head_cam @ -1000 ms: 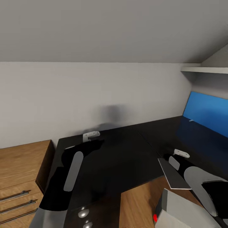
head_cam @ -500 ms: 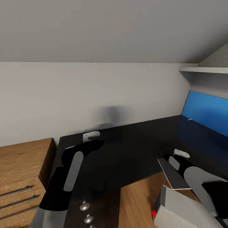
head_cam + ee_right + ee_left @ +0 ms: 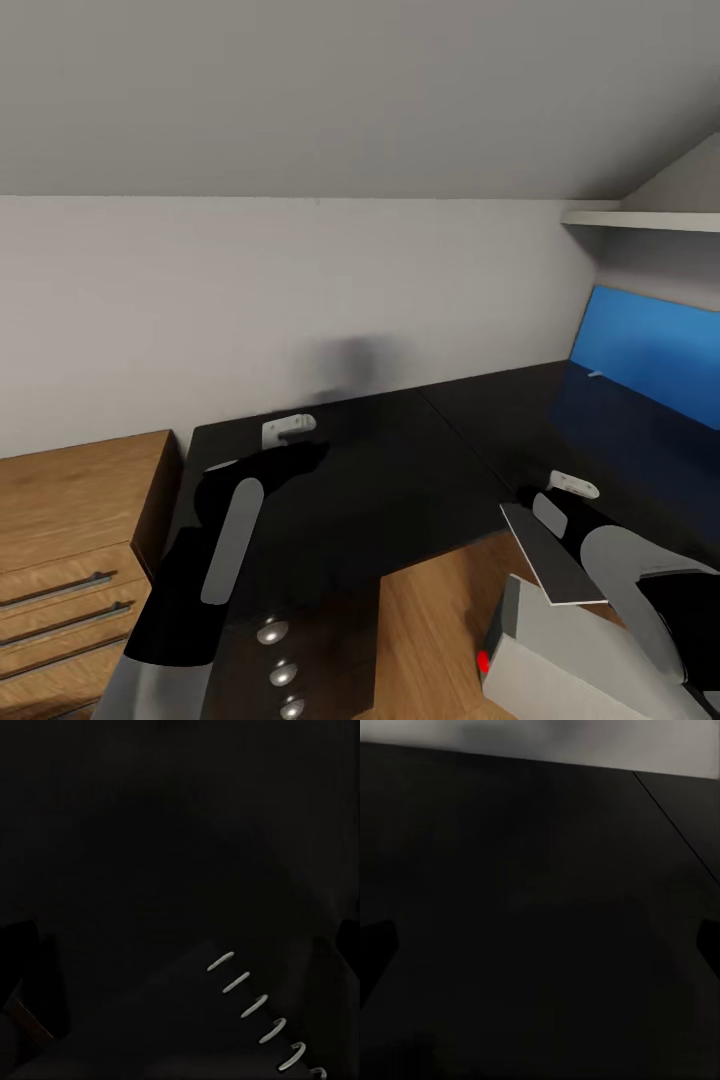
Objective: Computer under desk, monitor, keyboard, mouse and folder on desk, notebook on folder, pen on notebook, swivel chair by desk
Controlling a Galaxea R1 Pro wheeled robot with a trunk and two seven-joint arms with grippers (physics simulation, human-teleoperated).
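Head view, notebook (image 3: pixel 548 556): thin flat slab at the right gripper (image 3: pixel 572 487), above the computer (image 3: pixel 560 665), beside the desk (image 3: pixel 400 470).
Handling: probably light and floppy; best pinched near the spiral spine.
Pincers: right gripper and left gripper (image 3: pixel 288 428), spread could not be told.

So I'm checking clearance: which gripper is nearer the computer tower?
Right. The right gripper hangs over the desk edge just above the computer; the left gripper is across the desktop near the wall.
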